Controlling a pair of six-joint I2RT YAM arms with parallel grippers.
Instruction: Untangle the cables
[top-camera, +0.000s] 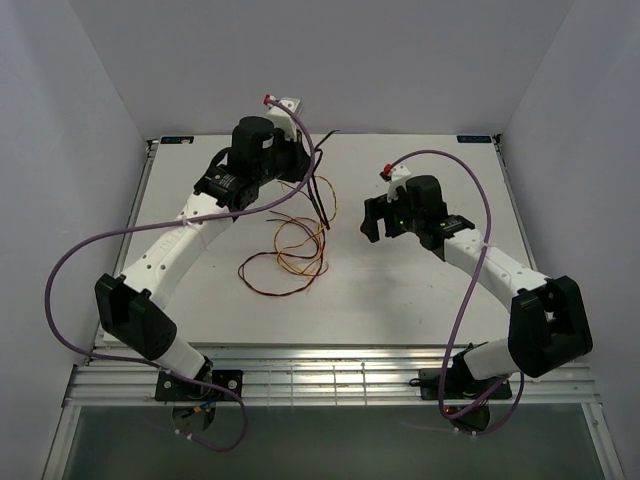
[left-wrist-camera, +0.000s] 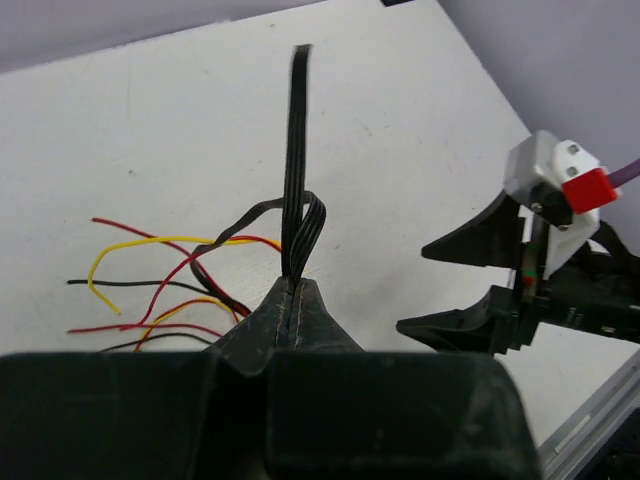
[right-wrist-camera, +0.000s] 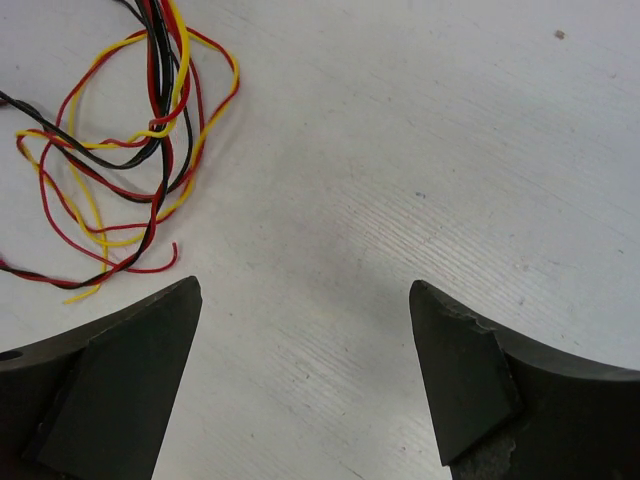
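The cables (top-camera: 290, 250) lie as a loose tangle of red, yellow and black wires on the white table, between the two arms. My left gripper (left-wrist-camera: 293, 285) is shut on a flat bundle of black cables (left-wrist-camera: 298, 150) that rises straight out of its tips. In the top view my left gripper (top-camera: 303, 162) hangs behind the tangle, with black strands (top-camera: 322, 190) running down from it. My right gripper (top-camera: 371, 218) stands open to the right of the tangle with nothing between its fingers. In the right wrist view my right gripper (right-wrist-camera: 305, 290) is over bare table, and the cables (right-wrist-camera: 130, 150) lie at the upper left.
The white table (top-camera: 400, 290) is boxed in by pale walls at left, right and back. Thick purple cables (top-camera: 470, 190) loop along both arms. A slatted metal edge (top-camera: 330, 380) runs along the front by the arm bases. My right gripper (left-wrist-camera: 415, 288) shows in the left wrist view.
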